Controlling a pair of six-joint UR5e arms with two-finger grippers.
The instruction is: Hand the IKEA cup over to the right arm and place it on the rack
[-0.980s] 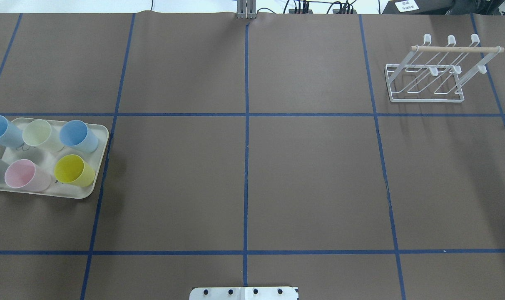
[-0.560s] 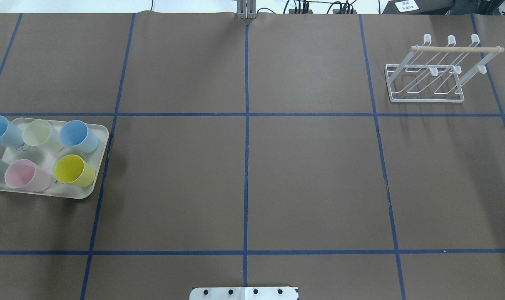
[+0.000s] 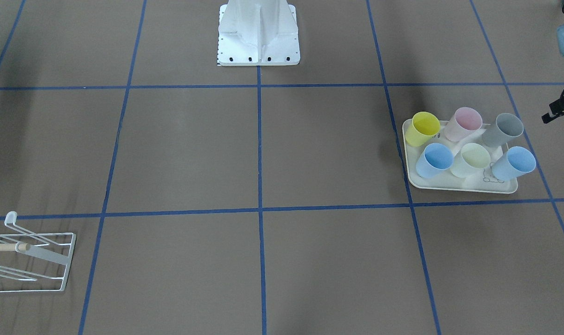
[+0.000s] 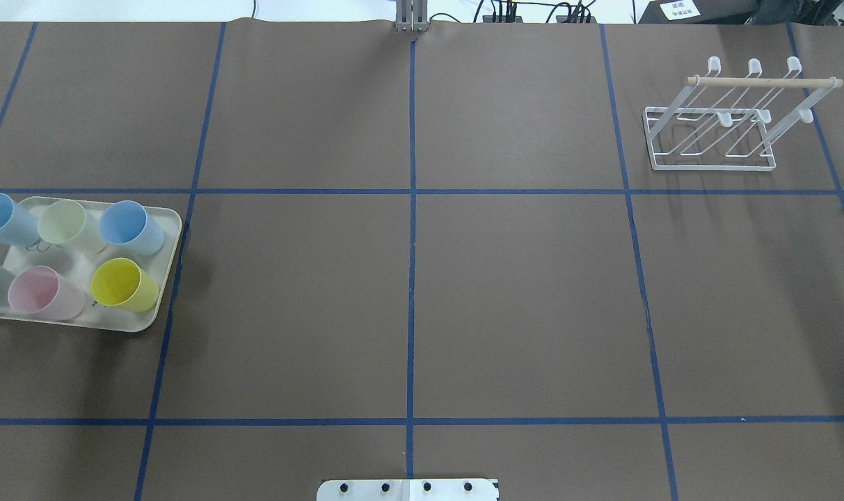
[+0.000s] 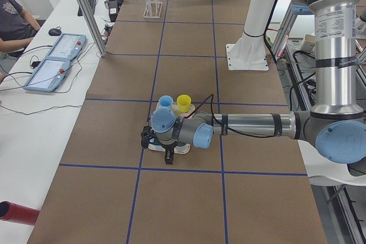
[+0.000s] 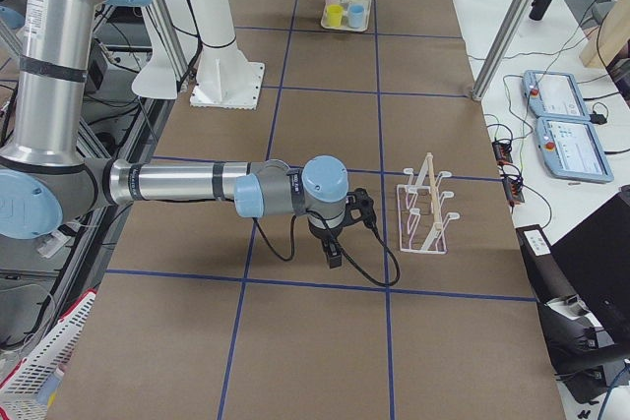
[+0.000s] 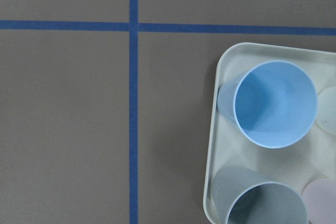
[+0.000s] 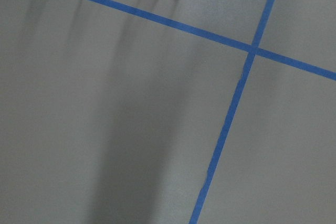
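The tray [image 4: 177,236] lies at the left edge of the table [image 4: 519,299], as the robot faces it, about midway in depth. Six cups [image 4: 126,226] stand in it, close together in two rows of three. The rack [image 4: 714,167] sits well apart from them in the far right corner, its rod [image 4: 762,82] lying across the top. The robot's base plate [image 4: 408,489] is at the middle of the near edge. The left arm [image 5: 251,125] reaches out beside the tray, off its left end. The right arm [image 6: 187,182] ends near the rack.
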